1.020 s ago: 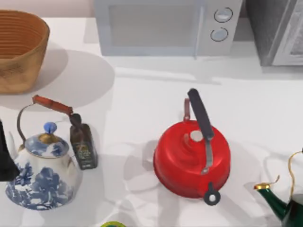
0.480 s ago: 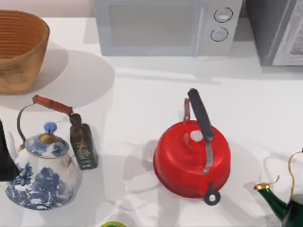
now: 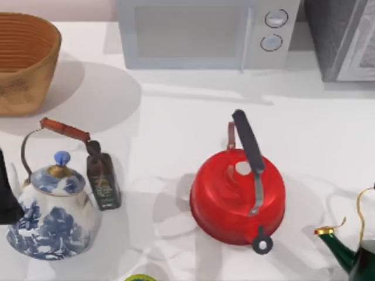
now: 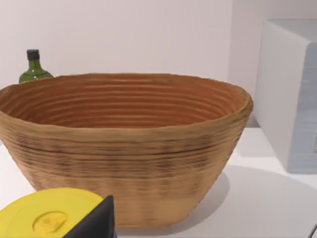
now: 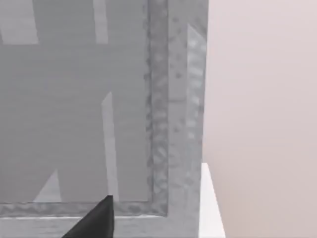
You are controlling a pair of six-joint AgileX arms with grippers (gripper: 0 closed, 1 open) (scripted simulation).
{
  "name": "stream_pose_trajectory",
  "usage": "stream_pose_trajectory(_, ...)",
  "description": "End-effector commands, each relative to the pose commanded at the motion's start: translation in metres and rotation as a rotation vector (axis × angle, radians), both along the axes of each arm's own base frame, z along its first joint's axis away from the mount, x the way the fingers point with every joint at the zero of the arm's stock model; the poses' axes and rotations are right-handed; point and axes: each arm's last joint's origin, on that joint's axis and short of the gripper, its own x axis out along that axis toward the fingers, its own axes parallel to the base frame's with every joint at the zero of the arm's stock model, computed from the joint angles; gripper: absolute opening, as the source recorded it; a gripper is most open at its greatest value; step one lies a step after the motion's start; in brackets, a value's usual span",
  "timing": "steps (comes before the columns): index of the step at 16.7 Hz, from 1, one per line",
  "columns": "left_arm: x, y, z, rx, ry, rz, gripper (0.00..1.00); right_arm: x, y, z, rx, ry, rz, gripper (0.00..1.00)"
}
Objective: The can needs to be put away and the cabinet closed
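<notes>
Top view, cluttered counter, can barely in sight

Top view: red kettle (image 3: 237,196) sits right of centre, black handle across its lid. At lower left stands a blue-and-white teapot (image 3: 51,213), with a dark brown bottle (image 3: 103,178) just beside it on the right. A woven basket (image 3: 23,61) fills the upper left corner. A white microwave (image 3: 205,32) is at top centre, and the grey cabinet (image 3: 343,41) is in the upper right corner. A dark green kettle (image 3: 351,254) with a gold spout tip is cut by the lower right corner.

The can: a lime-green sliver (image 3: 139,277) shows at the bottom edge, left of centre, below the bottle and well apart from the cabinet. Too little of it shows to be sure that it is the can.

My left arm (image 3: 7,196) is a dark shape at the left edge, just beside the teapot.

Left wrist view: left gripper (image 4: 94,224) is a dark tip at the lower left, in front of the basket. A yellow round lid (image 4: 47,218) lies next to it. A green bottle (image 4: 33,67) stands behind the basket rim at the upper left. Apart or together, I cannot tell.

Right wrist view: right gripper (image 5: 96,220) is a dark tip at the bottom, left of centre, facing the cabinet's grey panel and frame. Its state I cannot tell either.
</notes>
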Motion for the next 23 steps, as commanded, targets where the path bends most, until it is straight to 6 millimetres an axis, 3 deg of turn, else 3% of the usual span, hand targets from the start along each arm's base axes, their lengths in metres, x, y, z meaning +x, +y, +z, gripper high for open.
stream_pose_trajectory(4, 0.000, 0.000, 0.000, 0.000, 0.000, 0.000, 1.00, 0.012, -0.033, 0.070, 0.031, 0.018, -0.010, 1.00)
stream_pose_trajectory(7, 0.000, 0.000, 0.000, 0.000, 0.000, 0.000, 1.00, 0.015, -0.036, 0.141, 0.055, 0.030, -0.009, 1.00)
stream_pose_trajectory(11, 0.000, 0.000, 0.000, 0.000, 0.000, 0.000, 1.00, 0.004, -0.007, 0.232, 0.048, 0.024, 0.001, 1.00)
stream_pose_trajectory(14, 0.000, 0.000, 0.000, 0.000, 0.000, 0.000, 1.00, -0.009, 0.026, 0.281, 0.014, 0.005, 0.010, 1.00)
stream_pose_trajectory(17, 0.000, 0.000, 0.000, 0.000, 0.000, 0.000, 1.00, -0.017, 0.045, 0.303, -0.009, -0.009, 0.015, 1.00)
stream_pose_trajectory(23, 0.000, 0.000, 0.000, 0.000, 0.000, 0.000, 1.00, -0.018, 0.046, 0.305, -0.014, -0.011, 0.012, 1.00)
